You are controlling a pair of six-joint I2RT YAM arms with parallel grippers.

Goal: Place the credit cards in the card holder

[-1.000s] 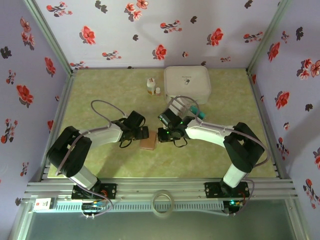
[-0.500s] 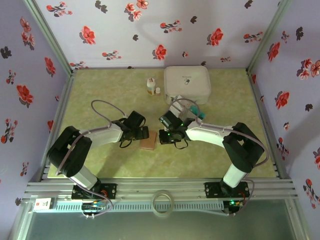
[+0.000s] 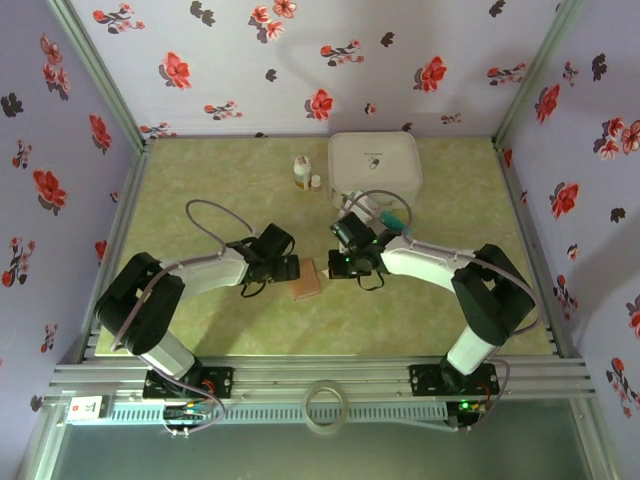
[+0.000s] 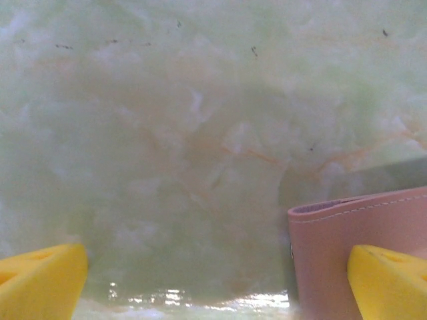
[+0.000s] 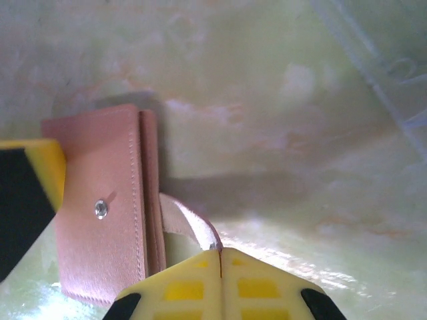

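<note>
Step in hand, by my judgement: opening the card holder [image 3: 305, 280]. The right gripper [image 5: 220, 260] has its fingers pressed together with the holder's pale strap pinched at their tips. The brown body lies just ahead and to its left, a metal stud on its face. The left gripper [image 4: 213, 283] stands with fingers apart. The holder's stitched edge sits just inside its right finger — contact not determinable. The credit cards [image 3: 392, 217] lie just behind the right gripper's wrist, beside the white box [image 3: 375, 160] — none loaded. The next move calls for the left gripper to pin the body while the strap is drawn back. Surface: glossy pale green marbled tabletop [image 3: 200, 190]. Enclosure: lilac walls [image 3: 300, 60] printed with red flowers.
</note>
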